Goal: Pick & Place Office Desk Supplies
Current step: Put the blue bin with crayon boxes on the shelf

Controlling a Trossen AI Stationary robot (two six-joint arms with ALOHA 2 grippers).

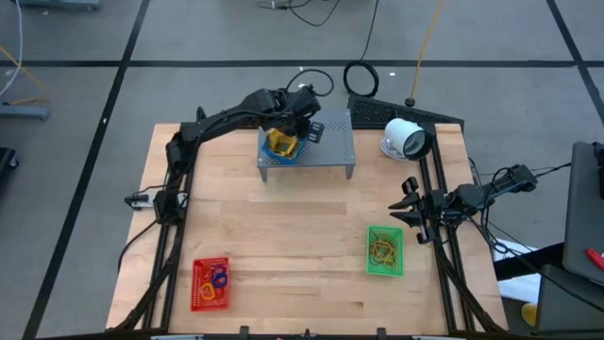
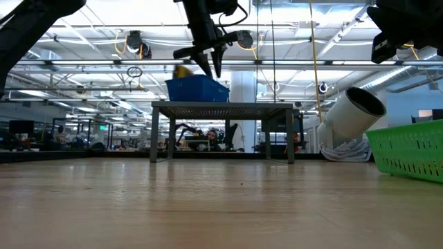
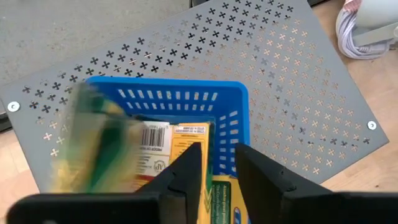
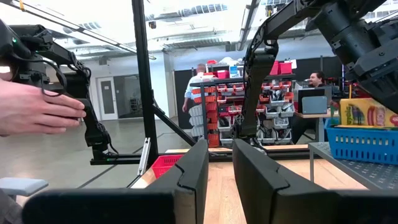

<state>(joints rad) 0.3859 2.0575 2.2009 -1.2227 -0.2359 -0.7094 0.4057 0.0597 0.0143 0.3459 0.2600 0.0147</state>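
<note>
Overhead, the left gripper [image 1: 288,123] is seen above the blue basket [image 1: 280,144], which stands on the grey stand [image 1: 330,142] at the far side of the desk [image 1: 283,236]. Yellow crayon packs [image 3: 168,146] lie in that basket, and one blurred pack [image 3: 93,143] is seen at its rim in the left wrist view. The left jaws are parted by a narrow gap with nothing between them; they hang just above the packs. The right gripper [image 1: 408,203] is held near the desk's right edge, well apart from the stand; its jaws are set slightly apart and grip nothing. A green basket [image 1: 384,250] with rubber bands [image 1: 382,247] is placed just in front of it. A red basket [image 1: 210,283] with loops is set at the near left. A white device [image 1: 406,138] lies beside the stand. A person's hand [image 4: 37,109] shows in the right wrist view, off the desk.
</note>
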